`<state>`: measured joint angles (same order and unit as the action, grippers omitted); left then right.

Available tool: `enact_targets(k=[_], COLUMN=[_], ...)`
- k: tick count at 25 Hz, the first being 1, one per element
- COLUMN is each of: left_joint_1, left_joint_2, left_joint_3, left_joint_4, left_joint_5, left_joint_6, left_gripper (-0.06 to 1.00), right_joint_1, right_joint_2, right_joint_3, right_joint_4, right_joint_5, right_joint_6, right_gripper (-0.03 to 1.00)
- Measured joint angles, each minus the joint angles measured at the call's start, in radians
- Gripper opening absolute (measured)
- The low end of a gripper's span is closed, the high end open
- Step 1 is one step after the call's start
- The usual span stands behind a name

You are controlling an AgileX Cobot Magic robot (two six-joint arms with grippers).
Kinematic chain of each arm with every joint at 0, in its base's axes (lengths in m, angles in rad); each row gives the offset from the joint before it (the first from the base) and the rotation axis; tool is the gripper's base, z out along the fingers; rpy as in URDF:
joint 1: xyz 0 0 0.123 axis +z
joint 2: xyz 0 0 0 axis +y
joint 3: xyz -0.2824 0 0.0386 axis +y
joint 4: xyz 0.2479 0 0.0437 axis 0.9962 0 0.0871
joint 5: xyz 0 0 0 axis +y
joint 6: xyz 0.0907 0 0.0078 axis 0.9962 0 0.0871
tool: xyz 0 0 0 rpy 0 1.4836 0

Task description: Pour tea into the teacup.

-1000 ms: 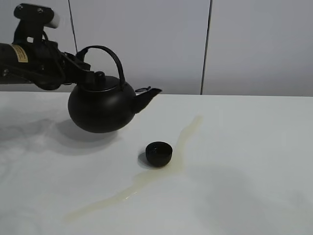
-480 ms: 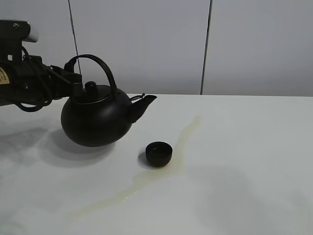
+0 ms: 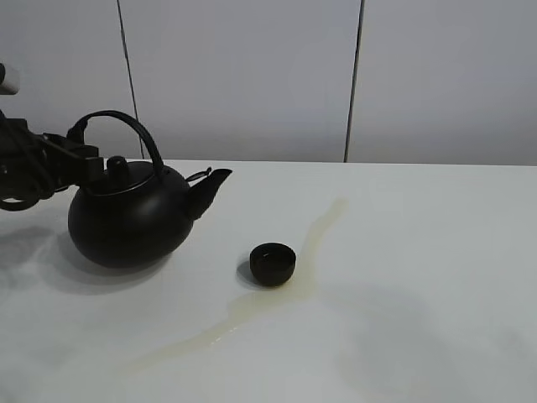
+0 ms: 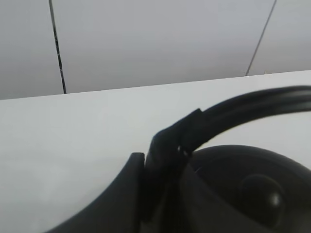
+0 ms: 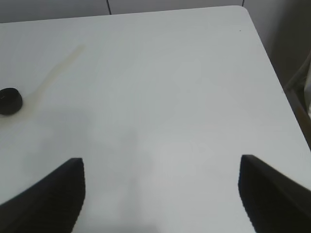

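The small matte-black teacup point(image 3: 273, 263) stands near the middle of the white table point(image 3: 436, 277); it also shows in the right wrist view point(image 5: 9, 101). A pale yellowish streak of tea point(image 3: 252, 306) lies on the table past the cup, also visible in the right wrist view point(image 5: 58, 68). My left gripper point(image 3: 77, 161) is shut on the arched handle point(image 4: 243, 110) of the big black kettle point(image 3: 126, 220). The kettle is upright, low at the table's left, with its spout toward the cup. My right gripper point(image 5: 160, 194) is open and empty over bare table, right of the cup.
A grey panelled wall point(image 3: 252, 75) runs behind the table. The table's right edge and corner point(image 5: 262, 43) show in the right wrist view, with a chair-like object point(image 5: 303, 92) beyond it.
The left arm has carried the kettle left and down, away from the teacup, to just above the table. The cup and puddle have not moved.
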<state>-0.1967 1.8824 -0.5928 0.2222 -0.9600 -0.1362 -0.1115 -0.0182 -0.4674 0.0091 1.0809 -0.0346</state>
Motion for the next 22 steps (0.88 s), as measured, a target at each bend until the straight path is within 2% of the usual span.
enact_targets(k=[5,14,22], left_joint_1=[0.000,0.000,0.000], left_joint_2=[0.000,0.000,0.000], left_joint_3=[0.042,0.060,0.060], left_joint_4=[0.028,0.024,0.025], left_joint_5=[-0.032,-0.019,0.000], left_joint_6=[0.000,0.020,0.089], left_gripper=[0.11,0.11,0.11], right_joint_1=[0.000,0.000,0.000], right_joint_2=[0.000,0.000,0.000], right_joint_3=[0.000,0.000,0.000], right_joint_4=[0.000,0.000,0.000], right_joint_5=[0.000,0.000,0.000], right_joint_6=[0.000,0.000,0.000], right_gripper=[0.59,0.59,0.59])
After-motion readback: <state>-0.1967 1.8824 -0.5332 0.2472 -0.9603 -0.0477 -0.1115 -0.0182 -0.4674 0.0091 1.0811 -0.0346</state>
